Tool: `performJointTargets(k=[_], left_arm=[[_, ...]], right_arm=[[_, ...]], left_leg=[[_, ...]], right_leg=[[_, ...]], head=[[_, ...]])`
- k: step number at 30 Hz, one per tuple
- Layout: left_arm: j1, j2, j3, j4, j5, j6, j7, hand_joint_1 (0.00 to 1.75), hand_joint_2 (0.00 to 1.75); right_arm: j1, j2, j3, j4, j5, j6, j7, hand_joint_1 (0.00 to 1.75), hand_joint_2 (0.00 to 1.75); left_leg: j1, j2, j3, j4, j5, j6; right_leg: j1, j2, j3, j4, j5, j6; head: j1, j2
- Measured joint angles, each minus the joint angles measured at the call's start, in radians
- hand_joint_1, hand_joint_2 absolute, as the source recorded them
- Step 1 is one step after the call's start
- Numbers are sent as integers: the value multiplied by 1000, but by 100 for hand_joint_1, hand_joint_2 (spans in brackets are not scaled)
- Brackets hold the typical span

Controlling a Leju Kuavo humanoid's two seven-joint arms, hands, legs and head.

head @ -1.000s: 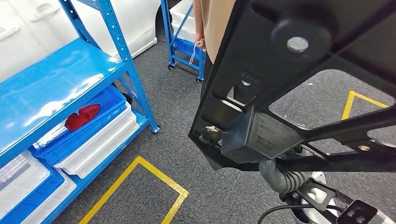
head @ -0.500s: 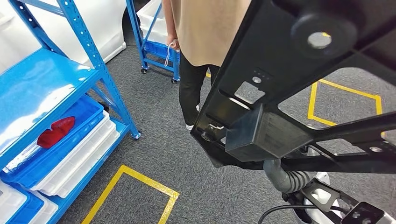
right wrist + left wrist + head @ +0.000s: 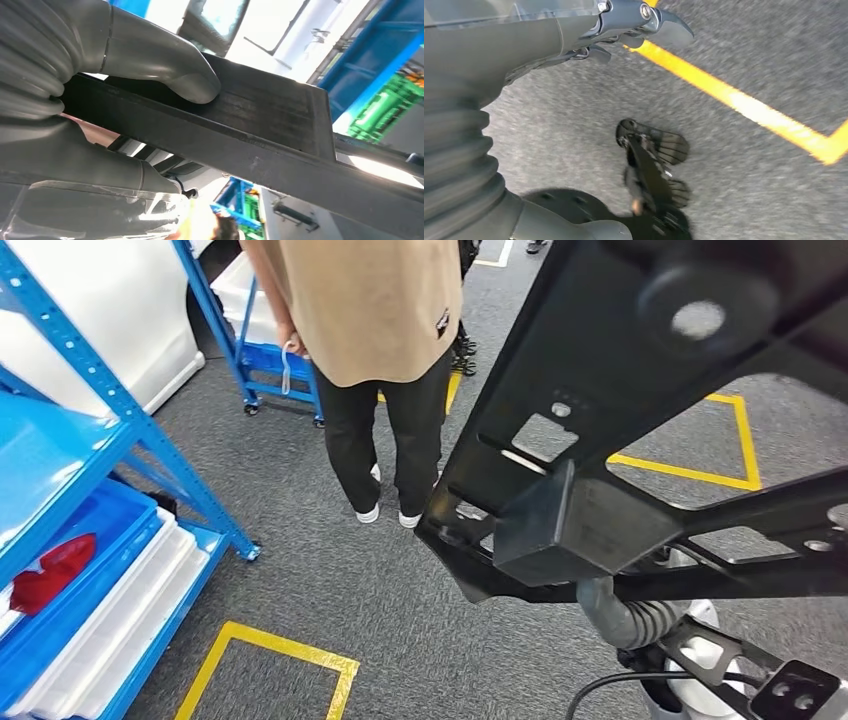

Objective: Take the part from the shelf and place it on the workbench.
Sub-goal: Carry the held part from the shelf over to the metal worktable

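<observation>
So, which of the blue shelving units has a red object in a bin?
The near blue rack at the left: a red object lies in its blue bin. The far cart shows none.

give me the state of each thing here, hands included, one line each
black part: off the shelf, held up in the air close to the head camera
right hand: grips the black part, thumb pressed on its flat face
left hand: holds nothing, hangs over the grey carpet
blue shelf: upper board in view bare
blue bin: on the lower level, a red piece inside
person: standing with back turned, by a blue cart
</observation>
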Motion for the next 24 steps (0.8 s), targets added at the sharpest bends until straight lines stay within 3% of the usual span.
performJointTargets(k=[1, 2, 3, 5, 7, 9, 10, 12, 14, 16, 17, 18, 19, 21, 22, 24], left_arm=[[3, -5, 0, 0, -6, 1, 10, 0, 175], [4, -9, 0, 0, -12, 2, 18, 0, 175], [4, -13, -1, 0, -17, 2, 23, 0, 175], [5, -20, -3, 0, -22, -1, 26, 0, 175], [5, -26, -3, 1, -21, -4, 22, 0, 175], [3, -29, -3, 1, -15, -5, 15, 0, 175], [1, -31, -3, 1, -10, -5, 12, 0, 175], [-2, -32, -2, 1, -4, -5, 11, 0, 175], [0, -31, -1, 1, -2, -5, 14, 0, 175], [2, -31, 0, 1, -3, -3, 17, 0, 175], [1, -31, 0, 1, -3, -2, 18, 0, 175], [0, -31, 0, 1, -3, -1, 17, 0, 175], [-1, -31, 0, 1, -3, -1, 15, 0, 175], [-3, -30, 0, 1, -4, -3, 10, 0, 175], [-3, -29, 0, 1, -4, -4, 9, 0, 175], [-5, -28, 0, 1, -4, -5, 7, 0, 175]], right_arm=[[6, -4, -15, 0, -2, 13, 4, 175, 175], [11, -8, -28, -1, 0, 22, 10, 175, 175], [15, -10, -37, -3, 6, 26, 16, 175, 175], [24, -12, -47, -6, 25, 26, 24, 175, 175], [40, -13, -54, -8, 38, 18, 16, 175, 175], [55, -17, -63, -7, 41, 13, 2, 175, 175], [59, -19, -68, -6, 41, 12, -3, 175, 175], [60, -22, -78, -2, 47, 10, -9, 175, 175], [60, -22, -84, 4, 60, 4, -11, 175, 175], [62, -21, -86, 11, 80, -6, -10, 175, 175], [63, -21, -86, 14, 92, -12, -8, 175, 175], [63, -21, -86, 17, 105, -19, -5, 175, 175], [62, -20, -87, 19, 117, -25, -2, 175, 175], [60, -19, -88, 24, 133, -35, 1, 175, 175], [58, -19, -89, 26, 137, -38, 2, 175, 175], [56, -18, -92, 28, 140, -41, 2, 175, 175]], left_leg=[[0, -3, -14, 24, 3, 0], [1, -4, -9, 9, 25, 0], [2, -10, 12, -43, 61, 2], [8, -54, 69, -177, 123, 5], [10, -86, 94, -241, 138, 9], [6, -72, 97, -247, 138, 20], [6, -61, 99, -252, 142, 27], [7, -35, 103, -263, 150, 42], [2, -8, 102, -266, 151, 48], [-2, 19, 100, -265, 150, 49], [-2, 32, 100, -265, 149, 48], [-3, 43, 101, -265, 147, 46], [-3, 53, 103, -264, 145, 44], [-7, 70, 107, -262, 139, 34], [-9, 77, 109, -261, 136, 29], [-10, 93, 114, -261, 133, 16]], right_leg=[[1, 14, 0, 1, 0, 0], [1, 28, 0, 3, 0, 1], [1, 41, 0, 5, 0, 2], [1, 67, -3, 14, -3, 9], [0, 89, -12, 20, -3, 21], [-3, 108, -19, 18, 2, 35], [-4, 101, -22, 22, 0, 41], [-4, 49, -49, 74, -34, 49], [-6, -1, -109, 198, -96, 56], [-12, -11, -153, 290, -124, 63], [-14, -13, -151, 288, -114, 65], [-15, -19, -127, 245, -88, 66], [-16, -34, -88, 176, -56, 66], [-8, -71, -23, 56, -19, 56], [-4, -82, -9, 27, -15, 49], [2, -69, -10, 21, -17, 34]], head=[[0, 0], [0, 0], [0, 0], [0, 0], [0, 0], [0, 0], [0, 0], [5, 0], [9, 0], [9, 0], [9, 0], [9, 0], [9, 0], [9, 0], [8, 0], [8, 0]])
